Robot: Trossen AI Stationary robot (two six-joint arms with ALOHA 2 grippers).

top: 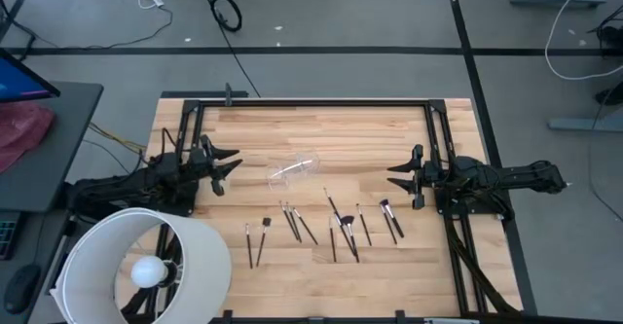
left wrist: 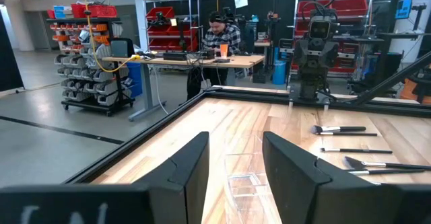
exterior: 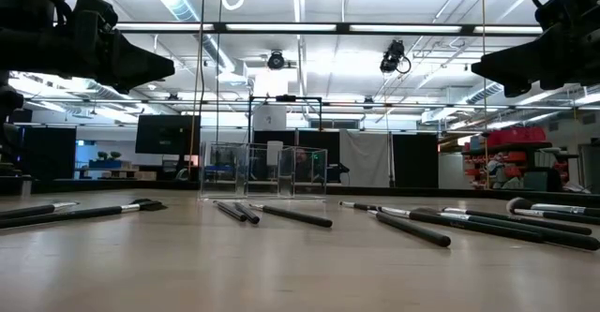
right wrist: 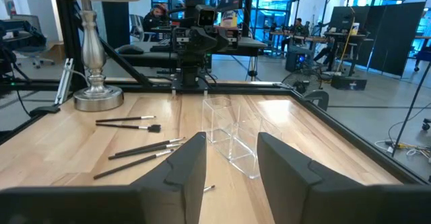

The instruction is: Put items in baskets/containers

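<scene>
A small clear plastic container (top: 294,168) stands on the wooden table between my two arms; it also shows in the low view (exterior: 262,171). Several slim dark makeup brushes (top: 341,227) lie flat, scattered nearer the table's near edge than the container. My left gripper (top: 234,165) hovers open left of the container and points at it; the container (left wrist: 246,183) shows between its fingers, apart from them. My right gripper (top: 393,176) hovers open to the right, facing the container (right wrist: 229,133). Both grippers hang above the table in the low view, left (exterior: 159,68) and right (exterior: 483,66).
A lamp with a big white shade (top: 146,266) stands at the table's near left corner; its silver base (right wrist: 97,93) shows in the right wrist view. A black frame (top: 311,100) edges the table. Bare wood lies between each gripper and the container. A person (left wrist: 222,32) sits at a desk beyond the table.
</scene>
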